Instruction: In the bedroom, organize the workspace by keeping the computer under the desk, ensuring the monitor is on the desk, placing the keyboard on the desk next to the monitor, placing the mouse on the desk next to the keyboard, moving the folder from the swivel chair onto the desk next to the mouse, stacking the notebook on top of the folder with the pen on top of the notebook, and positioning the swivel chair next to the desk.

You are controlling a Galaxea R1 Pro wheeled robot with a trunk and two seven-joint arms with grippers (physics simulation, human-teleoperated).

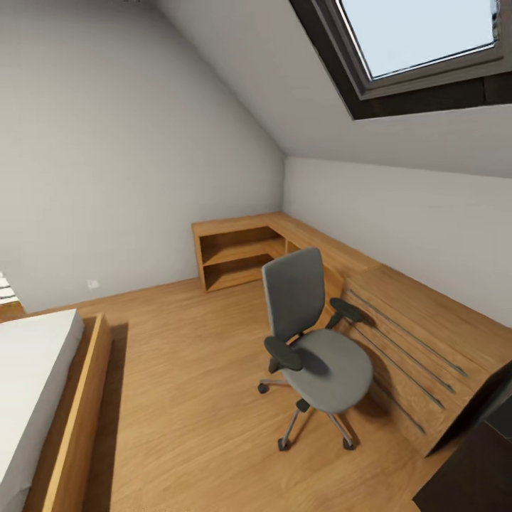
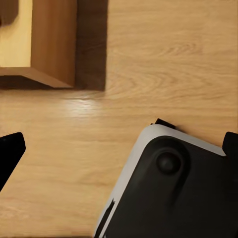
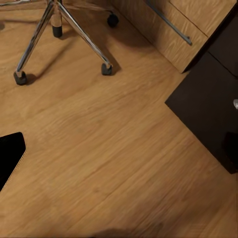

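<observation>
The grey swivel chair (image 1: 316, 341) stands on the wood floor of the attic bedroom, its seat bare, close beside a wooden chest. Its chrome base (image 3: 82, 34) and castors appear in the right wrist view. A black corner of the desk (image 1: 469, 476) sits at the lower right, and its black drawer unit (image 3: 208, 94) has a silver knob. My left gripper (image 2: 119, 148) hangs open over the floor with nothing between its fingers. My right gripper (image 3: 119, 148) is open and empty above the floor near the drawers. The computer, monitor, keyboard, mouse, folder, notebook and pen are out of view.
A wooden chest with bar handles (image 1: 419, 348) stands right of the chair, joined to a low corner shelf unit (image 1: 238, 256). A bed in a wooden frame (image 1: 43, 398) lies at the left. A skylight (image 1: 419, 35) is overhead. My own base (image 2: 173, 193) shows below the left gripper.
</observation>
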